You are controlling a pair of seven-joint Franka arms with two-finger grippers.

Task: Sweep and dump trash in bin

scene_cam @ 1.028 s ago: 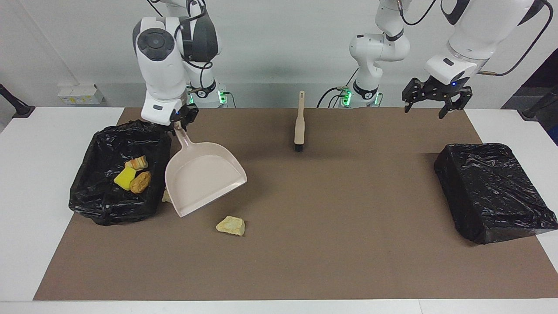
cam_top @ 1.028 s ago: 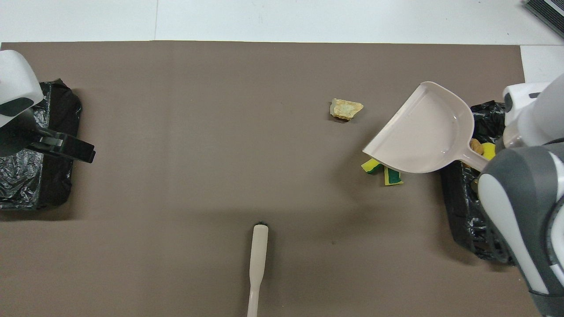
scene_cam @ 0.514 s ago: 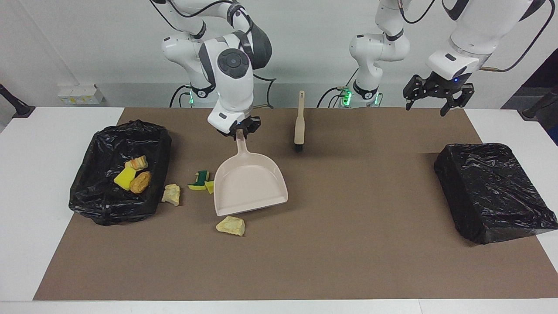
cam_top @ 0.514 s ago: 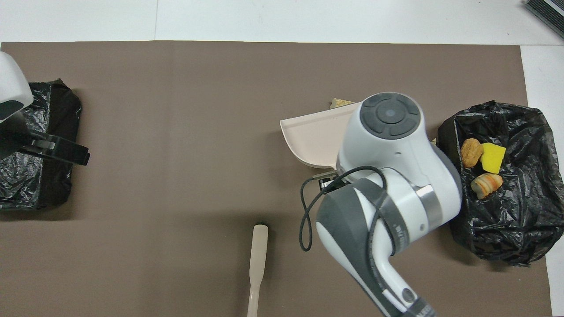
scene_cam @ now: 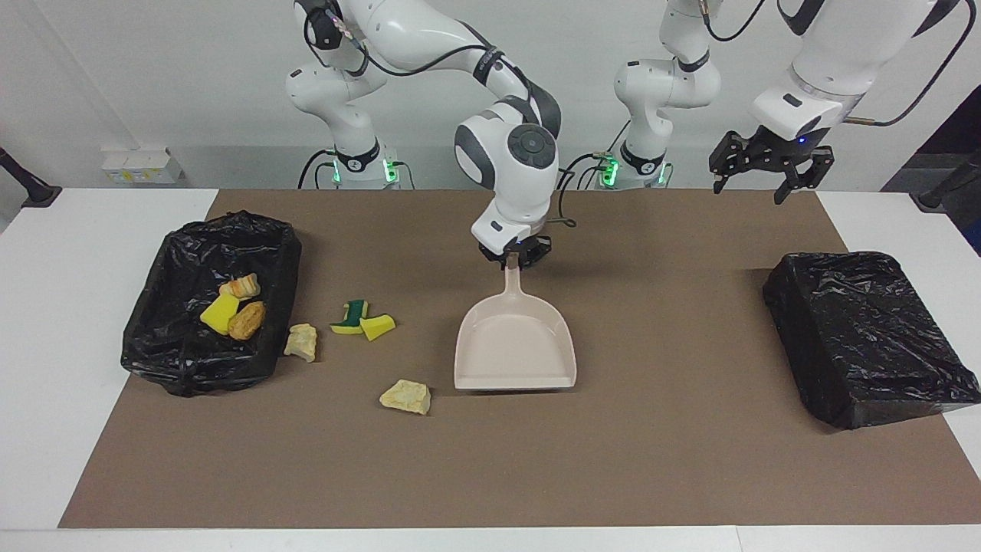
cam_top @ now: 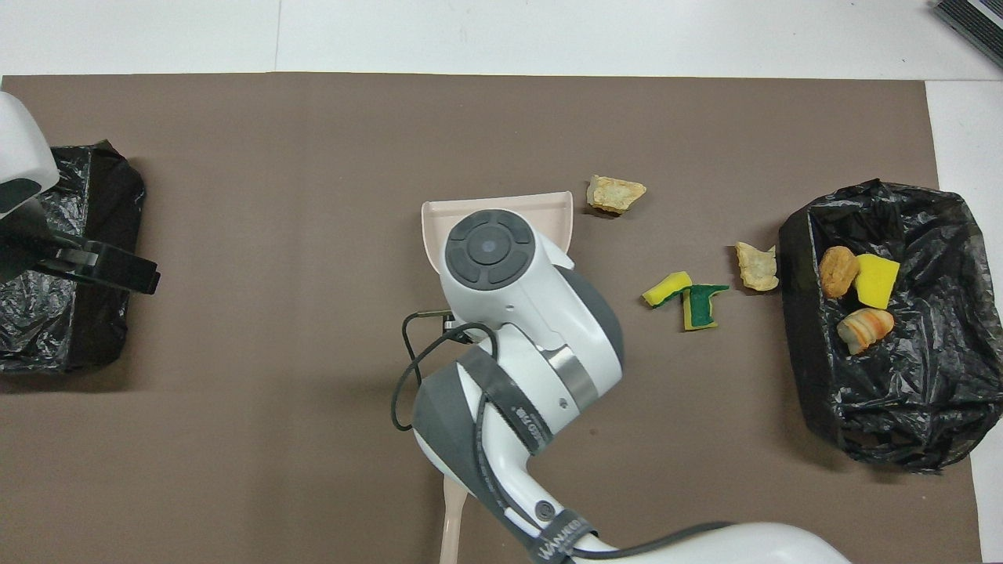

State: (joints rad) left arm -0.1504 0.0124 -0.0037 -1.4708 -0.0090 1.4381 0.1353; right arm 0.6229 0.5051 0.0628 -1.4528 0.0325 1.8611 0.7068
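At the right arm's end of the brown mat (scene_cam: 690, 460), an open black-lined bin (scene_cam: 191, 353) holds three scraps (scene_cam: 234, 305): an orange-striped piece, a yellow sponge chunk, a brown lump. Beside the bin on the mat lie a pale crumbly lump (scene_cam: 302, 341), a green-and-yellow sponge (scene_cam: 352, 317) touching a yellow chunk (scene_cam: 377, 326), and another pale lump (scene_cam: 405, 396). At mid-mat, the right gripper (scene_cam: 513, 257), fingers clamped, grips the handle of the beige dustpan (scene_cam: 515, 353), whose pan is held above the mat. The left gripper (scene_cam: 769, 170), fingers spread wide and empty, hangs above the mat's corner near the closed black bin (scene_cam: 866, 337).
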